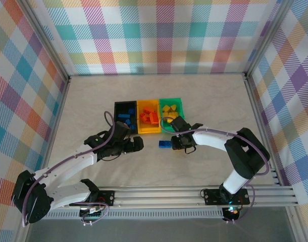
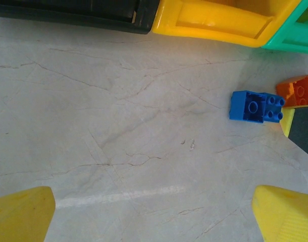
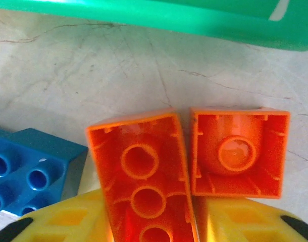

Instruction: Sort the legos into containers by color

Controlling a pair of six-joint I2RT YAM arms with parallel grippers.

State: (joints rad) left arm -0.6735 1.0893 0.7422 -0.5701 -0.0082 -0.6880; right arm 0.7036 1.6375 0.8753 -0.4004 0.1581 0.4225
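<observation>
the long orange brick (image 3: 141,186) sits hollow side up between the fingers of my right gripper (image 3: 154,222). it fills the gap, and those jaws are closing on it. a square orange brick (image 3: 239,154) touches its right side, hollow side up too. a blue brick (image 3: 28,171) lies studs up just to the left, near the green bin (image 3: 194,20). my left gripper (image 2: 154,212) hovers over the table (image 2: 118,126), jaws wide, facing the black bin (image 2: 68,12) and yellow-orange bin (image 2: 214,20).
</observation>
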